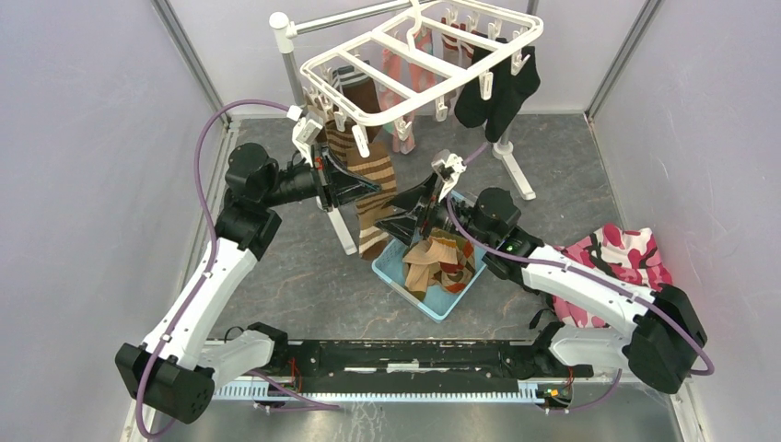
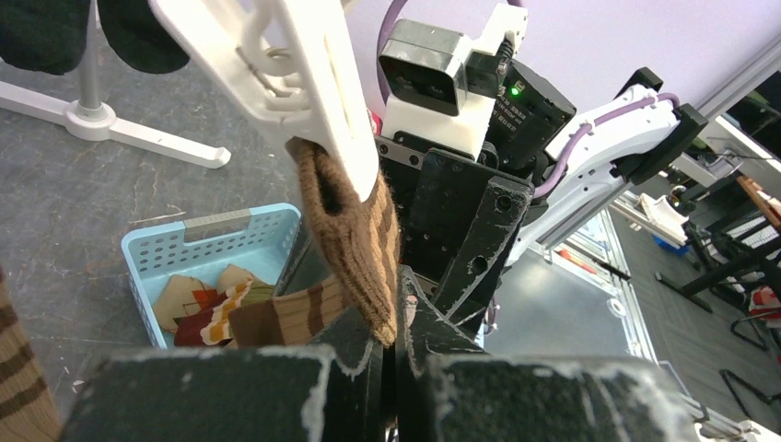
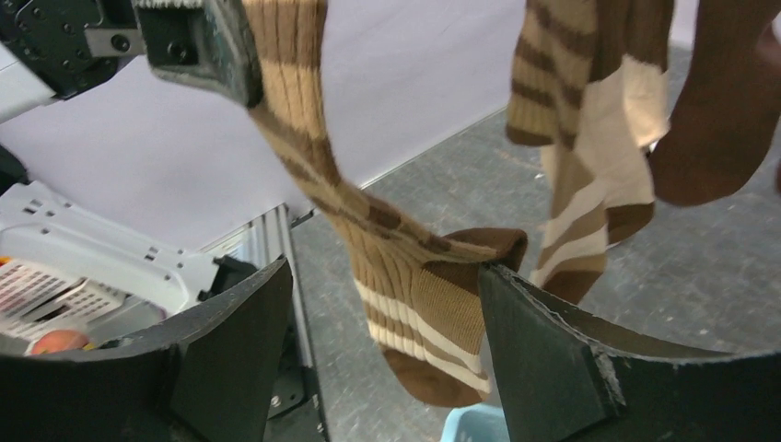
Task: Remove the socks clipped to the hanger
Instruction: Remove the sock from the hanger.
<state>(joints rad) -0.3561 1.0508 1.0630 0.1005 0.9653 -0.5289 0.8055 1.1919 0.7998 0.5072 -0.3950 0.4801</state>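
We see a light blue slatted basket (image 1: 405, 290) sitting on the dark grey, mottled tabletop (image 1: 304, 276). To the right of the basket, well apart from it, lies a heap of pink, white and dark camouflage cloth (image 1: 622, 258). Behind the basket rises a grey metal pole stand (image 1: 516, 172); one of its white feet lies behind the basket to the right, and another lies just beside the basket's left corner.

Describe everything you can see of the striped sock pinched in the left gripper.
The striped sock is ribbed knit, tan with brown bands, pale stripes near its brown toe. A white clip bites its cuff; the left gripper pinches it just below. It dangles between the right gripper's open fingers.
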